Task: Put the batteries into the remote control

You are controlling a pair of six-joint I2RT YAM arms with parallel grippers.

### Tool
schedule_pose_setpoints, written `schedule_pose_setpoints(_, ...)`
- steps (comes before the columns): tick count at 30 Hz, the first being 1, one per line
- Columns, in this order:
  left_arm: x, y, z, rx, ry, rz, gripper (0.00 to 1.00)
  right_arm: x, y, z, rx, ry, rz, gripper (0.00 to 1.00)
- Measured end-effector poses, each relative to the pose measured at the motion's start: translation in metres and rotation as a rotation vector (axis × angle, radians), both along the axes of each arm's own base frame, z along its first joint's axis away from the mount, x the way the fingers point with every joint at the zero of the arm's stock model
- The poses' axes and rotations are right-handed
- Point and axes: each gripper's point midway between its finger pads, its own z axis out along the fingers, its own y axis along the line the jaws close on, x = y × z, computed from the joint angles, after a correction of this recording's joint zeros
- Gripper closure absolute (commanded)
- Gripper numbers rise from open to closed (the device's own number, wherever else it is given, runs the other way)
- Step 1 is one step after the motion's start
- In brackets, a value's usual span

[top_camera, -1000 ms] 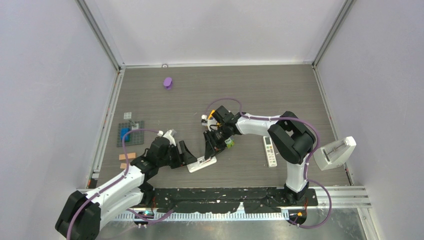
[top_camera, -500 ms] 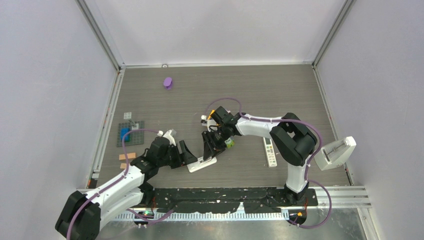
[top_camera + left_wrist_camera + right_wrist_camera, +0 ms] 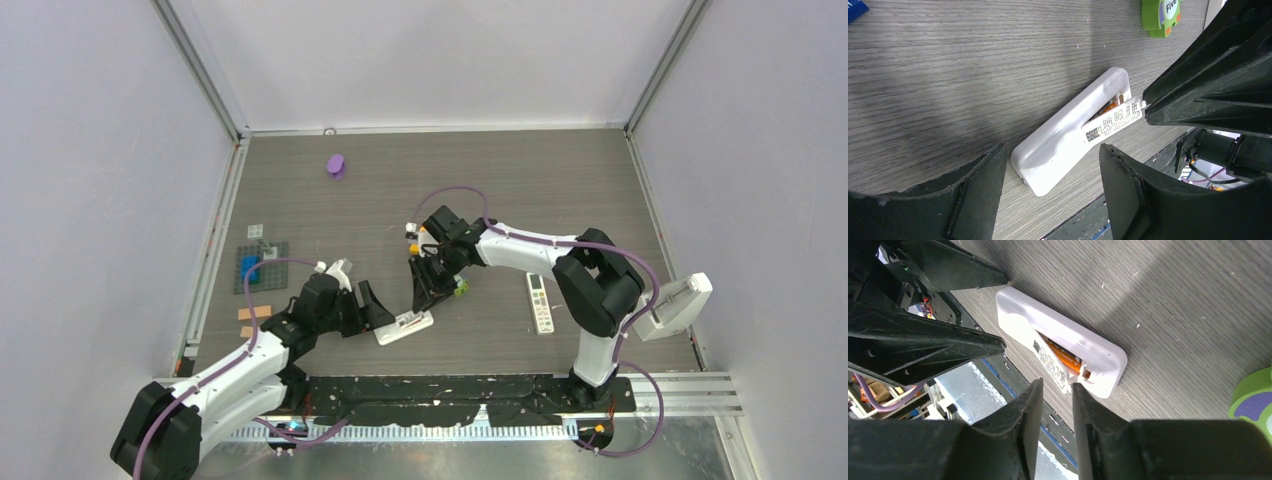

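The white remote control (image 3: 404, 327) lies back side up near the table's front, its battery bay uncovered. An orange battery (image 3: 1063, 356) rests in the bay, seen too in the left wrist view (image 3: 1109, 106). A white printed cover strip (image 3: 1050, 362) stands along the bay's edge. My left gripper (image 3: 378, 312) is open, its fingers on either side of the remote's closed end (image 3: 1048, 160) without touching it. My right gripper (image 3: 1056, 385) hovers over the bay end, jaws a narrow gap apart with the strip's tip between them. The strip's tip sits at its right fingertip. No other battery shows.
A green toy block (image 3: 459, 287) lies just right of my right gripper. A second remote (image 3: 539, 302) lies further right. A grey plate with a blue brick (image 3: 260, 267) is at the left, a purple object (image 3: 336, 165) at the back, and a white device (image 3: 676, 305) at the right edge.
My right wrist has drawn back a little from the remote and its elbow has swung right; its jaws widened, then narrowed. The left arm and remote have stayed put.
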Motion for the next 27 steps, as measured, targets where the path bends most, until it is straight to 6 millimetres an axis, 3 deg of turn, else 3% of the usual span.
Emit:
schedule_pose_setpoints(19, -0.0004, 0.0001, -0.0017, 0.003, 0.008, 0.000, 0.30, 0.0018, -0.0038, -0.0019, -0.043, -0.044, 0.004, 0.80)
schedule_pose_setpoints(27, 0.0021, -0.0047, -0.0018, -0.003, 0.014, -0.021, 0.31, -0.0063, 0.0002, -0.0034, -0.058, -0.068, 0.039, 0.84)
